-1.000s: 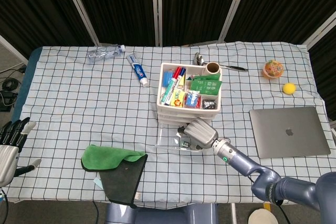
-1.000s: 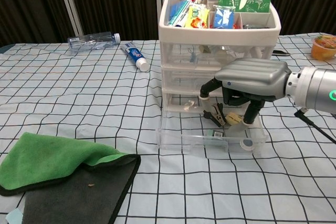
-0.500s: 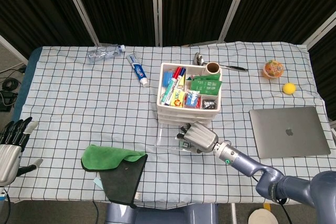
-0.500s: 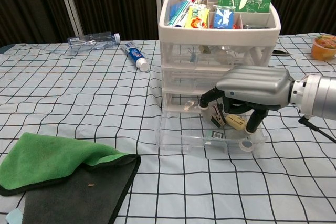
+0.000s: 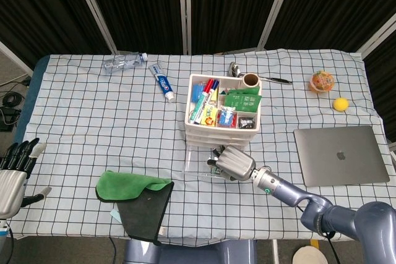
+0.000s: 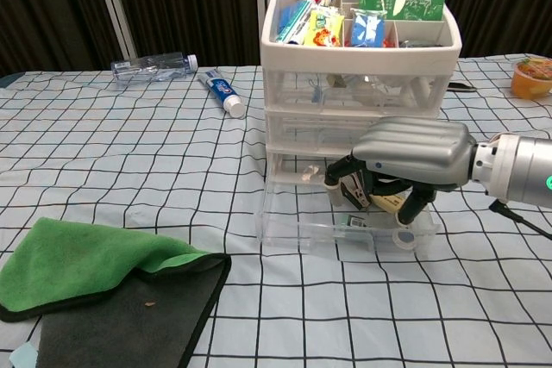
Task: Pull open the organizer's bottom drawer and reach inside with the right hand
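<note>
The white organizer [image 5: 223,106] [image 6: 358,49] stands mid-table, its top tray full of pens and packets. Its clear bottom drawer [image 5: 197,164] [image 6: 293,230] is pulled out toward me. My right hand [image 5: 235,164] [image 6: 414,148] lies palm down over the open drawer. Its fingers [image 6: 345,185] curl down among small items, a black clip [image 6: 355,194] and a beige piece [image 6: 392,202]. Whether they grip anything is hidden. My left hand [image 5: 12,174] hangs off the table's left edge, empty, with its fingers apart.
A green cloth [image 5: 127,187] [image 6: 78,265] on a dark cloth [image 5: 148,208] lies front left. A laptop [image 5: 340,154] sits to the right. Behind are toothpaste [image 5: 163,83], a clear bottle [image 5: 124,62], a spoon [image 5: 260,77], an orange cup [image 5: 322,81] and a yellow ball [image 5: 340,104].
My right hand has sunk a little and edged toward me, its fingers curling deeper into the open drawer. The left hand has barely moved.
</note>
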{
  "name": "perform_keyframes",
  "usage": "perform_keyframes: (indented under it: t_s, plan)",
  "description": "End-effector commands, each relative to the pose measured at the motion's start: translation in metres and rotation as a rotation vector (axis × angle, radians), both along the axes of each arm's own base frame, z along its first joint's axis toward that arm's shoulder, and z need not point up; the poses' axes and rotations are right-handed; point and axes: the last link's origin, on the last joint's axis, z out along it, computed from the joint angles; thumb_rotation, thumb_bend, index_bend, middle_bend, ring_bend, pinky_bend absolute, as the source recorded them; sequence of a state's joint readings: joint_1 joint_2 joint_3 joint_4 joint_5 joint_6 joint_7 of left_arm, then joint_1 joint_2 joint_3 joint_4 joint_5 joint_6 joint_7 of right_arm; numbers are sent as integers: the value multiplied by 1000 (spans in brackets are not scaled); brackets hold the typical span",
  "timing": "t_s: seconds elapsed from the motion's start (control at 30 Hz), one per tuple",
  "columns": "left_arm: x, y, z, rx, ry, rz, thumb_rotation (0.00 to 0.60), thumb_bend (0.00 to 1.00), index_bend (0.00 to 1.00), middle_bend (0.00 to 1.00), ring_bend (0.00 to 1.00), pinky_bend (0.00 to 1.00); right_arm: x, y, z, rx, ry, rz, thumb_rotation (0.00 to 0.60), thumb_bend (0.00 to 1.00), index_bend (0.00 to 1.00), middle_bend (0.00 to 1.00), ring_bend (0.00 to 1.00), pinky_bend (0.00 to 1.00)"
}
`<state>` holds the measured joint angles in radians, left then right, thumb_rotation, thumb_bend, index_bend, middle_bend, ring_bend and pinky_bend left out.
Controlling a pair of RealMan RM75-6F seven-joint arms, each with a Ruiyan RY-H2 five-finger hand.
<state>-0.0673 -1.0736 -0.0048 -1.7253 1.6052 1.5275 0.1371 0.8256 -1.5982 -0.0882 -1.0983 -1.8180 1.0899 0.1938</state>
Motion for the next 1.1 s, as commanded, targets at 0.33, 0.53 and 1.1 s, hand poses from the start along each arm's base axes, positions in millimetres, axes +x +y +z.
perform_keyframes:
  t_s: [0.33,0.53,1.1]
  plan:
    - [0,1,0,2,0,1,600,0,0,0,0,0,6,-2,-6,-14,-3,61,600,0,420,1000,985,789]
    - [-1,1,0,3,-1,3,600,0,0,0,0,0,7,-4,-8,-50,-4,142,600,0,416,1000,985,786]
    - [-1,4,-2,-4,4,10,600,0,0,0,0,0,-1,-12,-6,-66,30,275,600,0,409,1000,981,780]
